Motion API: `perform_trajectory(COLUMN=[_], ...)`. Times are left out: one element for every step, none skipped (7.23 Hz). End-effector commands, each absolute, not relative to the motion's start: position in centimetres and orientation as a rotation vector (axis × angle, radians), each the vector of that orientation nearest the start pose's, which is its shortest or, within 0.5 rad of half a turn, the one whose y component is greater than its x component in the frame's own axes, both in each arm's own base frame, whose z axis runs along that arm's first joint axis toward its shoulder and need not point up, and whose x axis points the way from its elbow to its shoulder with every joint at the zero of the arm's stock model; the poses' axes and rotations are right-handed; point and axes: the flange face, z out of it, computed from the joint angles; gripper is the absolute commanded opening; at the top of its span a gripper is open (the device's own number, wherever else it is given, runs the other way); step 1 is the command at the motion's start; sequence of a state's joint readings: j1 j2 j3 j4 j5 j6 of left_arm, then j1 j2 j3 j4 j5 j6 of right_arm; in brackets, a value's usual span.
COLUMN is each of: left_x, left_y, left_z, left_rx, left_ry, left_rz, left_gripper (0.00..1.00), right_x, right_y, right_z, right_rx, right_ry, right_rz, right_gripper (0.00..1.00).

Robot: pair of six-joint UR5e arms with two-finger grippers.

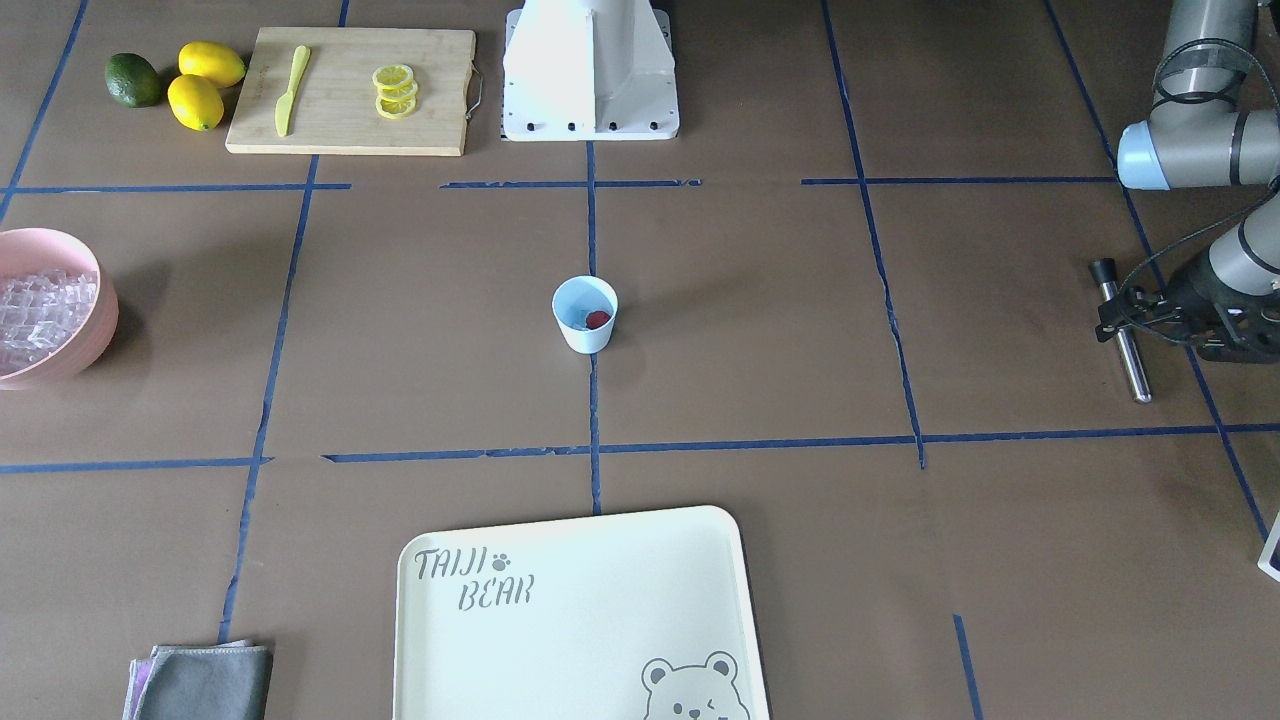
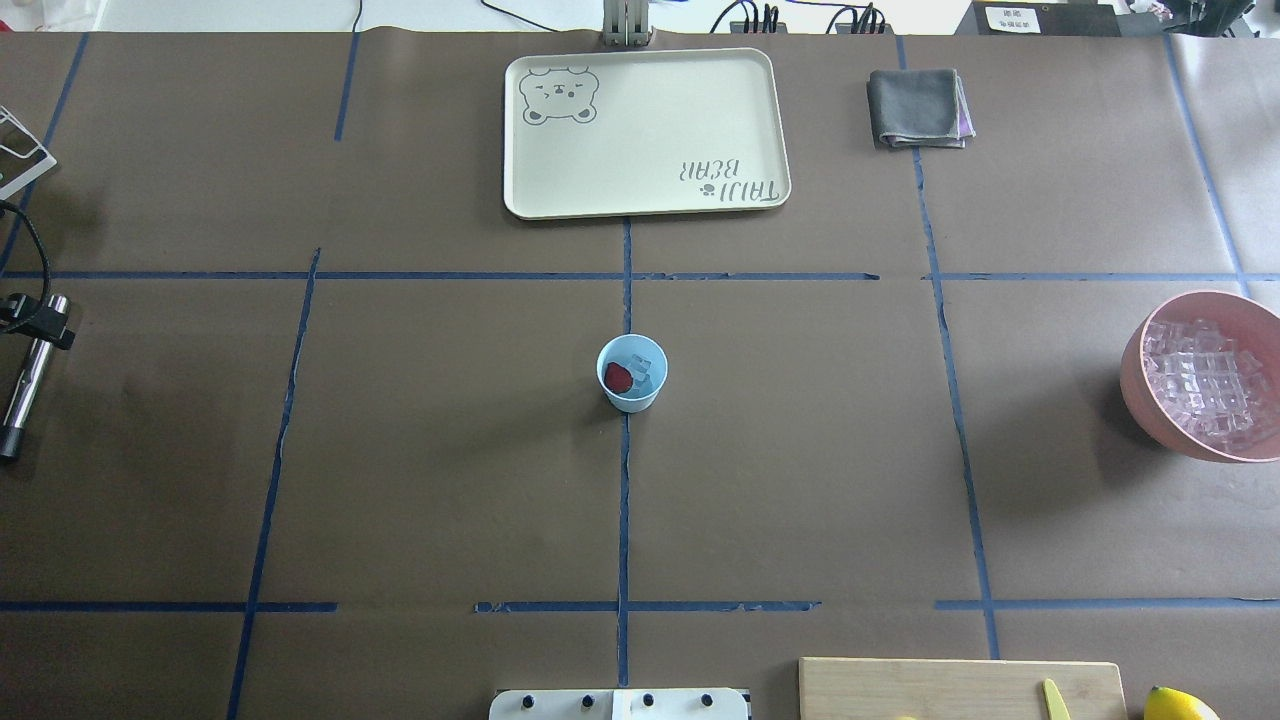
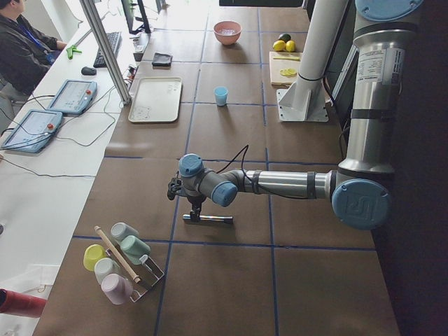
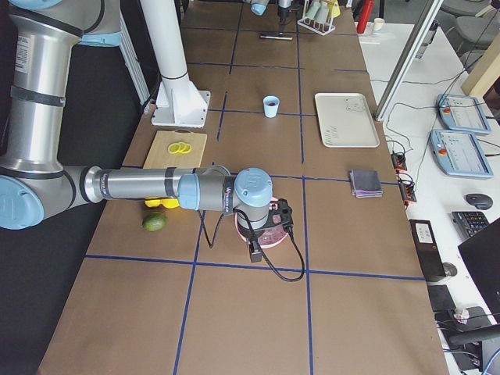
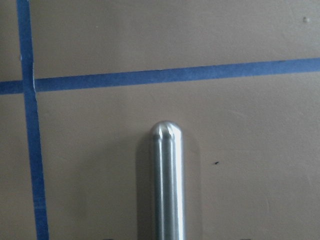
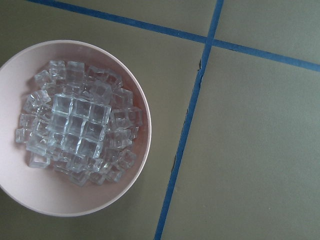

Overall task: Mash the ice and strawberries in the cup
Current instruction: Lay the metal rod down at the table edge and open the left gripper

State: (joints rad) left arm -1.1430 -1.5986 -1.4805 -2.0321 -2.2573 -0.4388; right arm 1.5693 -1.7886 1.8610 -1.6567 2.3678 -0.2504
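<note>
The light-blue cup stands upright at the table's middle, also seen from overhead. Inside it lie the red strawberry and a few clear ice cubes. My left gripper is far off at the table's end, low over the table and open above a metal muddler rod near its black knob. The rod shows in the left wrist view. My right gripper hangs over the pink bowl of ice. I cannot tell whether it is open or shut.
A wooden board holds lemon slices and a yellow knife; two lemons and an avocado lie beside it. A cream tray, a grey cloth and a cup rack are also on the table.
</note>
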Motion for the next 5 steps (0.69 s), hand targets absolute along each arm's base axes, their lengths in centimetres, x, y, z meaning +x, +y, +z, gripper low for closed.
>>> perform_trajectory(left_x=[7.1, 2.9, -2.0, -3.8, -4.2], left_y=[-51.9, -51.8, -51.4, -50.5, -49.2], left_z=[64.6, 64.0, 64.0, 63.8, 64.6], left_rx=[0.082, 0.033, -0.006, 0.009, -0.006], left_ry=[0.717, 0.694, 0.699, 0.756, 0.791], left_rz=[0.205, 0.202, 0.092, 0.055, 0.039], left_gripper=[1.00, 1.00, 1.00, 1.00, 1.00], right_x=[6.1, 6.2, 6.2, 6.2, 6.2], right_y=[-39.8, -39.9, -40.0, -40.0, -39.9], right_z=[61.9, 62.0, 61.8, 61.9, 62.0], right_rx=[0.088, 0.088, 0.090, 0.089, 0.087], right_ry=[-0.795, -0.793, -0.793, -0.792, -0.792], right_rz=[-0.235, -0.235, -0.234, -0.234, -0.232], right_gripper=[0.99, 0.99, 0.99, 0.99, 0.99])
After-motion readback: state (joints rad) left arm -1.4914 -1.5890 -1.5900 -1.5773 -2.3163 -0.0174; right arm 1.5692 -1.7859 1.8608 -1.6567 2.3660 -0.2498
